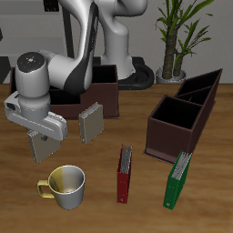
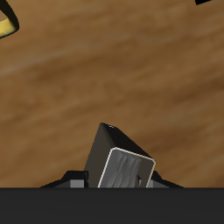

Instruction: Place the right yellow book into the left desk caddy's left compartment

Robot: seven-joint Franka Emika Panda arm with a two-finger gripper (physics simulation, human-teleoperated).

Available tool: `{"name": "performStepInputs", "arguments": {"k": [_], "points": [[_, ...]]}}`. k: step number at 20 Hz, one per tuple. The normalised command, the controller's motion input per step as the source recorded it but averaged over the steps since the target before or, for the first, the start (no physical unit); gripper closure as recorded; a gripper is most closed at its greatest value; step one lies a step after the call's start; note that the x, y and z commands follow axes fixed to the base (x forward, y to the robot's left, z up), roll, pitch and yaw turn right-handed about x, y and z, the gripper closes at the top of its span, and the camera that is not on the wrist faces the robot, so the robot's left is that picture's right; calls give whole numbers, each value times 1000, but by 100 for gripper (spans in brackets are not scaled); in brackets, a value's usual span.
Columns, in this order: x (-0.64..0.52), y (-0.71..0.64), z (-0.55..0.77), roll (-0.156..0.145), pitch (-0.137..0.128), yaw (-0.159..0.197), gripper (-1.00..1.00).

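The right yellow book [image 1: 42, 146] stands upright, tan-grey, well apart from the slant-walled left desk caddy [image 1: 187, 114].

You've got a white mug with a yellow handle [image 1: 63, 185] sitting near the table's front edge. Beside it there's a thin red-spined book [image 1: 125, 174], and next to that a green book [image 1: 177, 178], both near the front on the wooden table [image 1: 214, 200]. Farther back is a wide low flat-topped brown organiser [image 1: 102, 89], with a second speckled tan-grey book [image 1: 91, 123] propped up just in front of it. Behind the table you can see a potted green plant [image 1: 177, 32]. The wrist view catches a sliver of the mug's yellow handle [image 2: 7, 21].
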Motion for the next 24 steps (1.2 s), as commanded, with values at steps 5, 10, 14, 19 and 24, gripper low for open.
{"name": "performStepInputs", "arguments": {"k": [5,10,14,19,24], "points": [[-107,195,590,-18,-65,-37,100],[-166,173,631,-48,-43,-13,100],[-174,295,583,-11,29,18,100],[-260,566,658,35,-14,59,100],[-405,652,798,5,-52,74,100]]}}
